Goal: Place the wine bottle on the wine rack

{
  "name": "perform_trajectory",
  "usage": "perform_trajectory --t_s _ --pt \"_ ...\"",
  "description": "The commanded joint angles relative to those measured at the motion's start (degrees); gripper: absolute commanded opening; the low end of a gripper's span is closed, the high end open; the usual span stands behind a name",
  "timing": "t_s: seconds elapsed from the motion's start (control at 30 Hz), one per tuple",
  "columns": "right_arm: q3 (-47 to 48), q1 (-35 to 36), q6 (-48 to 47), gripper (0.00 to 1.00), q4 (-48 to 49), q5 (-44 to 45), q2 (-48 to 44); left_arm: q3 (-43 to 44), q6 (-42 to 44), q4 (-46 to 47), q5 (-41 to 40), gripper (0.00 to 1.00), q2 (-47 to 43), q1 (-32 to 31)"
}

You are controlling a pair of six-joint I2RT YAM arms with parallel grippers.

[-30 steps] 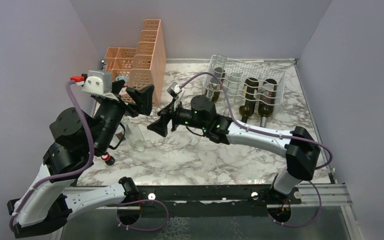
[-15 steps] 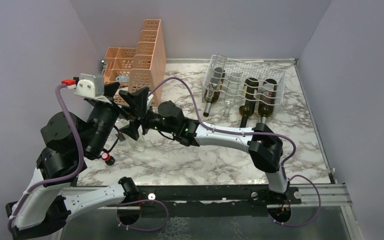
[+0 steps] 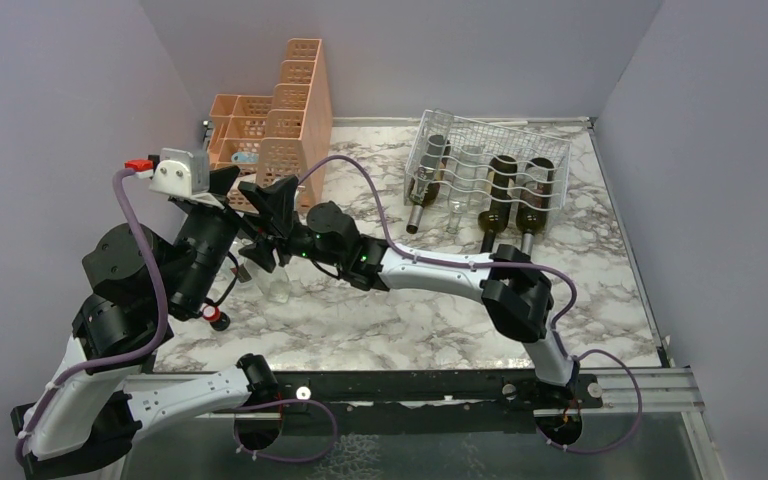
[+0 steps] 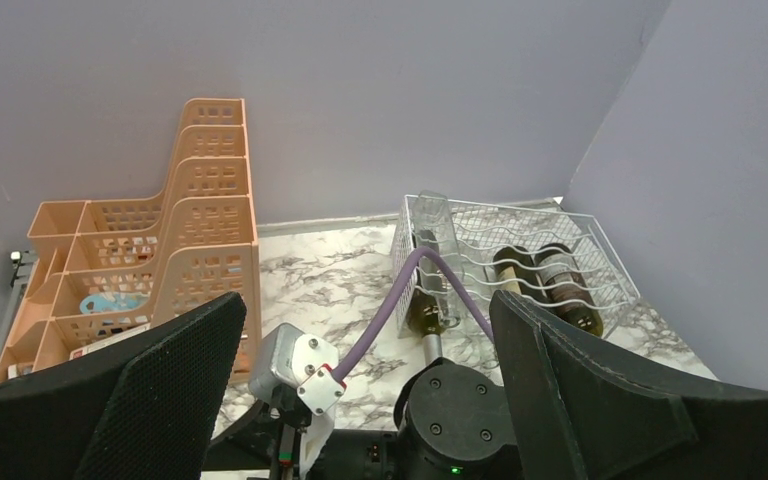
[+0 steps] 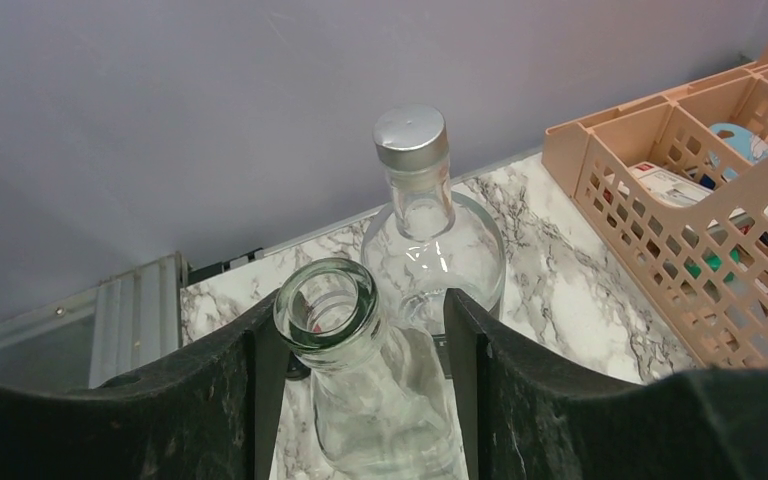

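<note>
1. The left jaws stand fully apart and carry nothing. They hang raised, with the peach organizer point(image 3: 295, 110) just behind them and the right jaws just below them.
2. The right jaws bracket the wine bottle point(image 5: 380, 430), a clear, uncapped bottle standing upright on the worktop point(image 3: 410, 310). One finger sits at each side of its shoulder, with the jaws partway closed. Whether the pads press the glass cannot be told.
3. A second clear bottle point(image 5: 430, 240), capped in silver, stands just beyond the right jaws and outside them.
4. The wine rack point(image 3: 500, 135) lies well apart from the right jaws, back along the right arm's side of the worktop. Other bottles point(image 3: 505, 185) lie in its cradles.

Status, as judged: the approach is complete and the grasp is not yet confirmed. No part of the transfer is done. Remaining steps: secure the grip, lift the bottle, carry it across to the rack, and lay it in a cradle.
</note>
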Motion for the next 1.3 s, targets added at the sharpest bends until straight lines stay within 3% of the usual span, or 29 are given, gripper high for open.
perform_trajectory --t_s 0.0,0.13,0.23,0.33,0.6,1.03,1.27 --pt "2.5 0.3 -0.8 0.57 0.0 1.4 2.6 0.8 -0.6 -0.3 0.2 0.99 -0.6 -0.1" --pt "3.0 0.3 -0.6 0.41 0.1 1.4 3.5 0.8 -0.6 -0.3 0.2 0.99 -0.6 -0.1" --pt "2.3 0.7 -2.2 0.21 1.4 3.4 2.9 0.8 -0.7 -0.3 0.2 0.99 -0.6 -0.1" --pt "-1.5 1.2 -4.4 0.12 4.8 7.1 0.6 0.8 -0.8 -0.5 0.2 0.99 -0.7 -0.1" --pt "-16.2 1.2 -8.1 0.06 13.2 19.9 -13.7 0.7 -1.3 -0.6 -2.2 0.99 2.0 -0.1" --pt "-32.9 1.2 -3.1 0.02 1.8 44.7 -37.7 -8.3 -3.9 2.4 1.4 0.99 4.8 -0.1" --pt "-37.9 1.2 0.2 0.01 -5.1 50.4 -48.0 -16.6 -5.0 8.4 3.6 0.99 4.1 -0.1"
